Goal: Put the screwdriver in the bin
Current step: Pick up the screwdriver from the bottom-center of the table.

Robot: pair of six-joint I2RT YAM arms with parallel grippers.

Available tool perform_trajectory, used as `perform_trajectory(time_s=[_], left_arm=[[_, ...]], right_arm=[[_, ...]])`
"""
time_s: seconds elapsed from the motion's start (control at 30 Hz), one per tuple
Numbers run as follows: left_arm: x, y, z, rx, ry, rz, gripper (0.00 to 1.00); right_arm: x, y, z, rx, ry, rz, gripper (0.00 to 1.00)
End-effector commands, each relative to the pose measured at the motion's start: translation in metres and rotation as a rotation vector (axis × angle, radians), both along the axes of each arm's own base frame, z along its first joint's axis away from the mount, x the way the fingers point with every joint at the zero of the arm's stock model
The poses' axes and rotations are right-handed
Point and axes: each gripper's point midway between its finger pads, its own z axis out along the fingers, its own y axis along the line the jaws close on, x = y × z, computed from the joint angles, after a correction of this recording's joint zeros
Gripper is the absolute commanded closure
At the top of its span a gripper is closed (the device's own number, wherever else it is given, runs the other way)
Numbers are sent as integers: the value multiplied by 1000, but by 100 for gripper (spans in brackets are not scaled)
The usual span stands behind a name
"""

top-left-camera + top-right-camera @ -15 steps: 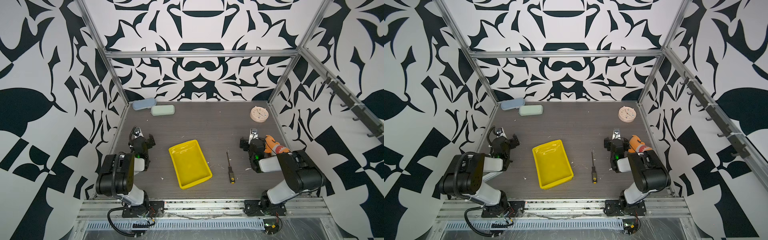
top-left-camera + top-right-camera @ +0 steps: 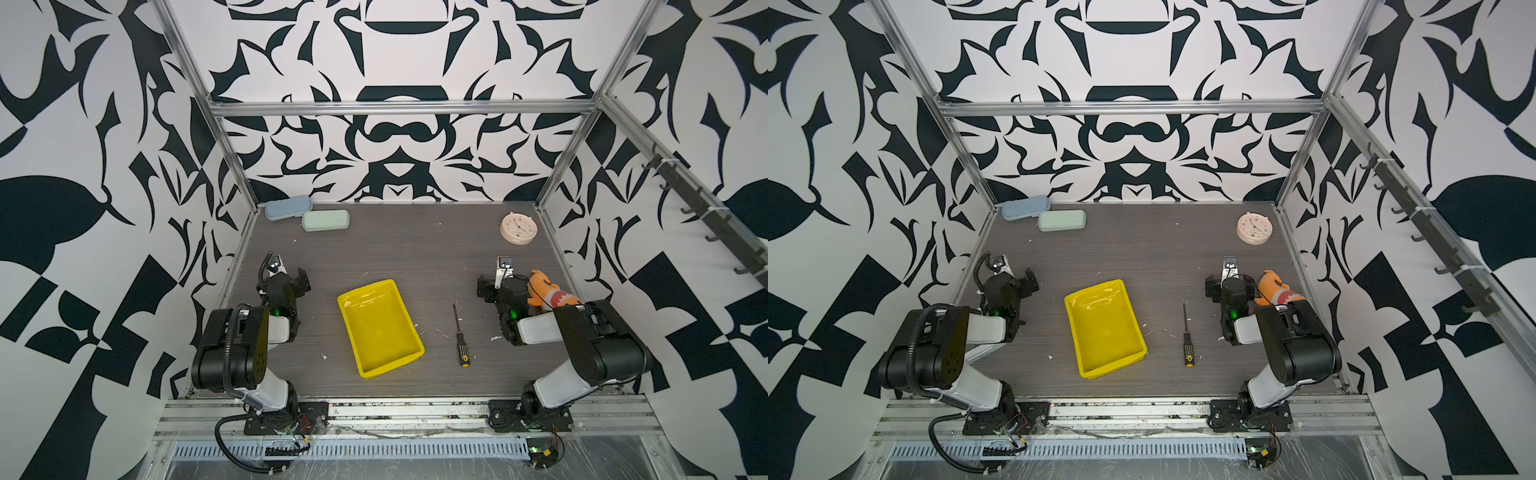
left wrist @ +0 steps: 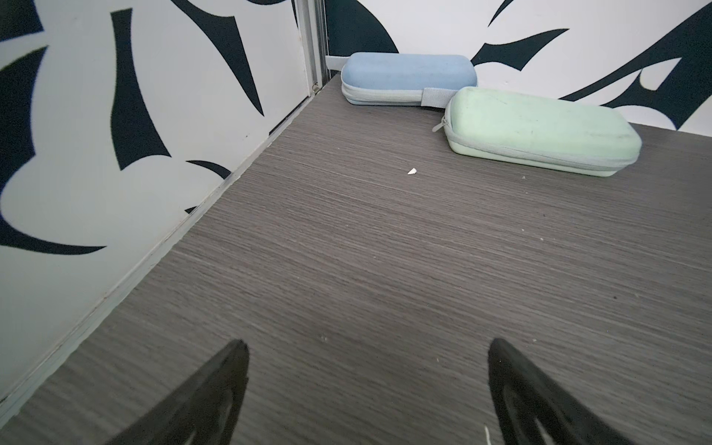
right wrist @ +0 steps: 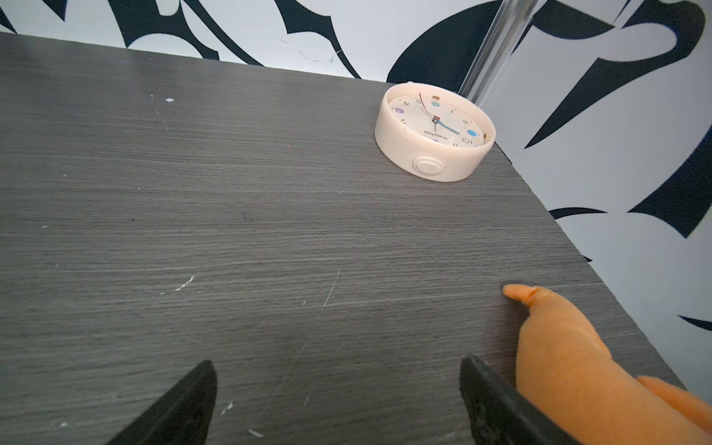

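Top views: one screwdriver (image 2: pixel 461 345) right of one bin (image 2: pixel 380 328).
Cases: two, far left: blue case (image 2: pixel 289 207), green case (image 2: pixel 325 220).
Left gripper (image 3: pixel 368 343): jaws wide, empty.
Right gripper (image 4: pixel 337 360): jaws wide, empty.

place: robot lab cell | evidence: aluminium frame (image 2: pixel 399 109), black-and-white patterned walls (image 2: pixel 399 50), mounting rail (image 2: pixel 415 411)

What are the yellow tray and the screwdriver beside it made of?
The bin: probably glossy moulded plastic, judging by bright glare on its floor. The screwdriver: thin dark shaft, likely metal; matte black handle with yellow marks, plastic or rubber.
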Motion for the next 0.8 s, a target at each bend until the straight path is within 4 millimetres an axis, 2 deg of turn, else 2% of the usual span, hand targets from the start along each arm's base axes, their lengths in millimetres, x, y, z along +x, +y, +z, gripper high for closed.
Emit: perform_trajectory(time_s=[0.0, 0.77], left_arm=[[4, -1, 9, -9, -34, -1, 1], [4, -1, 9, -8, -33, 1, 1]], right_arm=[[6, 1, 16, 1, -51, 9, 0], [7, 5, 15, 2, -49, 33, 0]])
